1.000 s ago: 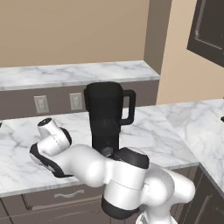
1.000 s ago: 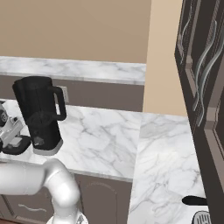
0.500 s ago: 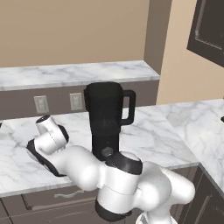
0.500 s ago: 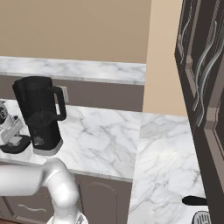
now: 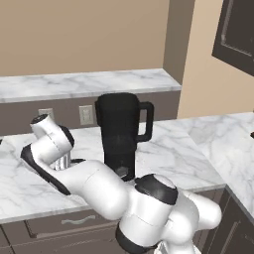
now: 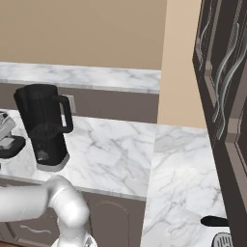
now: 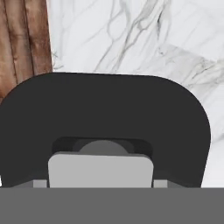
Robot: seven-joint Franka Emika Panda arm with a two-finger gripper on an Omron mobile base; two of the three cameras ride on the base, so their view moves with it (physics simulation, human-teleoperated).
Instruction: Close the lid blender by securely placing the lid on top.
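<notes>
The lid (image 7: 105,105) is a black rounded-square cap with a light grey knob (image 7: 100,170). It takes up most of the hand view over white marble. My gripper (image 5: 65,159) is shut on the knob and holds the lid (image 5: 37,166) just above the counter, left of the blender (image 5: 119,134). The blender is a tall black jar with an open top and a loop handle on its right side. From the right base view, the lid (image 6: 13,144) hangs under the gripper (image 6: 5,131) at the left edge, a short way left of the blender (image 6: 46,128).
The marble counter (image 5: 168,154) runs right into a corner. A raised ledge (image 5: 89,82) stands behind the blender, with wall outlets (image 5: 86,114) below it. Dark cabinets (image 6: 222,96) hang at the right. A wood floor strip (image 7: 24,39) shows past the counter edge.
The hand has risen a little with the lid in it, so the lid has come up off the counter. The blender has not moved.
</notes>
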